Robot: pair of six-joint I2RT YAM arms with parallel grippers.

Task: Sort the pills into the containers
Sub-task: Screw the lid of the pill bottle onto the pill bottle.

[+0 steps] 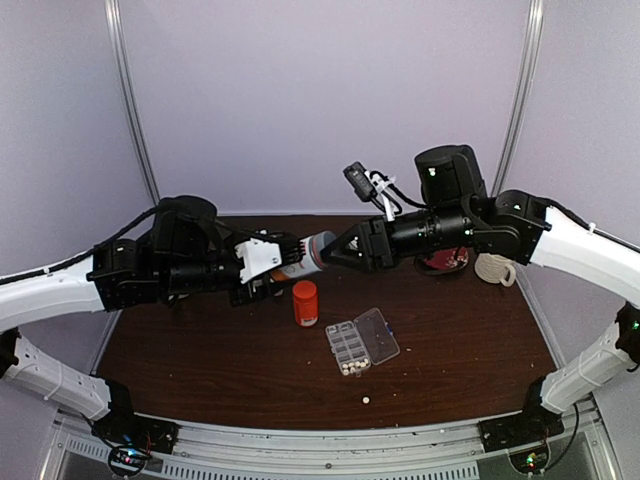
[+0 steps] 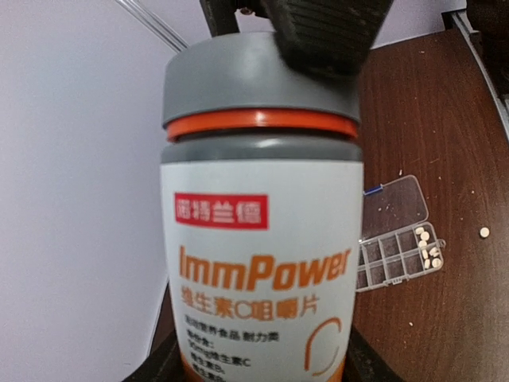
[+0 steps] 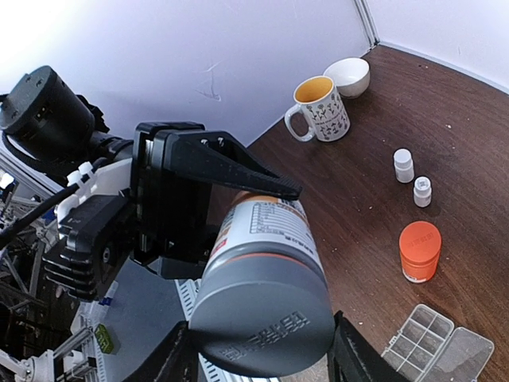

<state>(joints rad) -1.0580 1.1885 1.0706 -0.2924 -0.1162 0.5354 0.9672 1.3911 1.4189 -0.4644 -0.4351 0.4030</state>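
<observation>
My left gripper (image 1: 290, 256) is shut on the body of a white-labelled bottle (image 1: 312, 252) with a grey cap (image 3: 262, 306), holding it on its side above the table. My right gripper (image 1: 340, 249) is closed around that cap, one finger (image 3: 351, 350) on each side. In the left wrist view the bottle (image 2: 262, 239) fills the frame. The clear organizer box (image 1: 361, 341) lies open on the table, with several cream pills (image 2: 428, 247) in its end cells. One loose pill (image 1: 365, 400) lies on the table in front of it.
An orange bottle (image 1: 305, 302) stands left of the organizer. Two tiny white bottles (image 3: 404, 165) stand beyond it. A patterned mug (image 3: 322, 107) and a white bowl (image 3: 347, 76) sit near the wall. A white mug (image 1: 495, 268) is at the right.
</observation>
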